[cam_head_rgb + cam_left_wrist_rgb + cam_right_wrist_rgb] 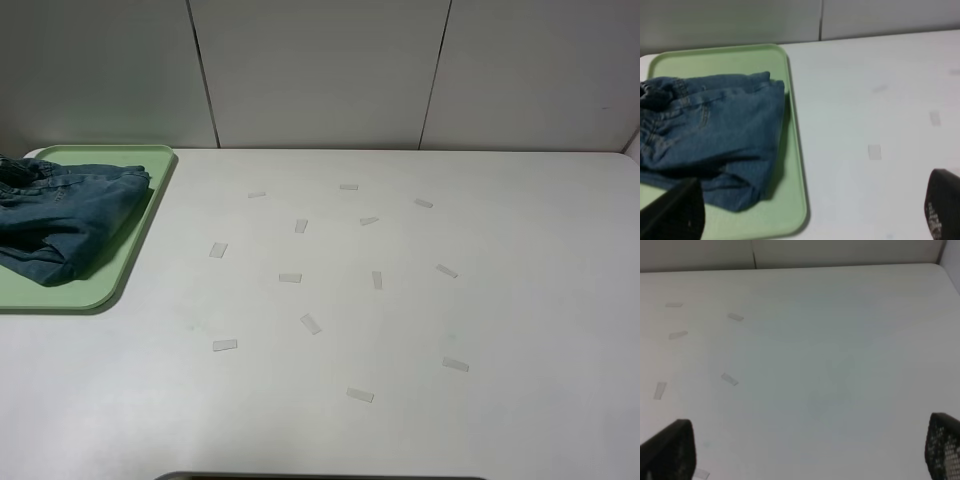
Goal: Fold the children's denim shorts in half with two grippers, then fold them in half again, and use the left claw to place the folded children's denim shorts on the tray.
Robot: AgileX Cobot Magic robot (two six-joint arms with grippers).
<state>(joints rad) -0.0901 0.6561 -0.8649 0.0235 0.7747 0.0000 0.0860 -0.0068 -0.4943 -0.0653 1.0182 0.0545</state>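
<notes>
The folded children's denim shorts (715,135) lie bunched on the pale-green tray (790,200) at the bench's (400,300) left end. Left hand (810,215) and right hand (810,455) both stand apart, empty. Denim looks soft, floppy, fairly thick; the stacked folded edge seems best to pinch.

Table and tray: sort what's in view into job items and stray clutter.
Job items: denim shorts, folded and lying on the green tray; left gripper and right gripper, both open and empty.

Lying about: small pale tape strips scattered over the white table.
</notes>
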